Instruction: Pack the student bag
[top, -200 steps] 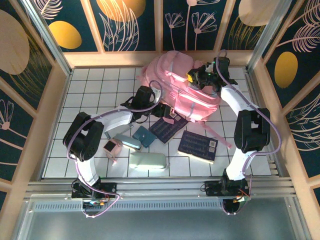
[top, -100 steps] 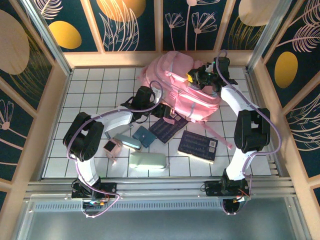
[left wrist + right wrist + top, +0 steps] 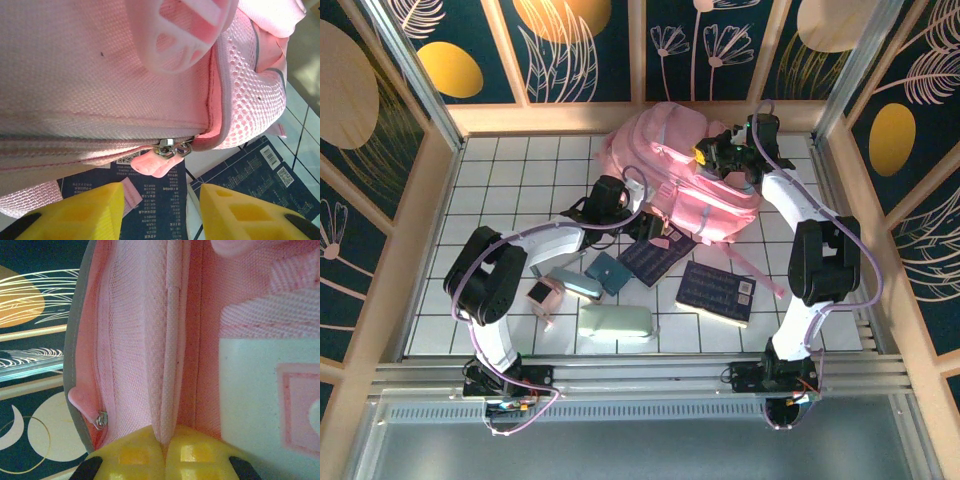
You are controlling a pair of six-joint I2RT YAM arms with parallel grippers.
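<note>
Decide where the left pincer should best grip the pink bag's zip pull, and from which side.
Probably the soft pink tab hanging under the metal sliders at the bag's seam. It dangles free of the fabric, so the open left pincer could come straight on from its own side, one finger on each side of the tab, and close across it.

The pink student bag lies slumped at the far side of the white tiled table. The right gripper presses into its upper right part, apparently pinching fabric, though that is hard to make out from here. The left gripper sits at the bag's near-left edge. Nearer lie a dark notebook, a second notebook, a teal pouch and a pale green case.
</note>
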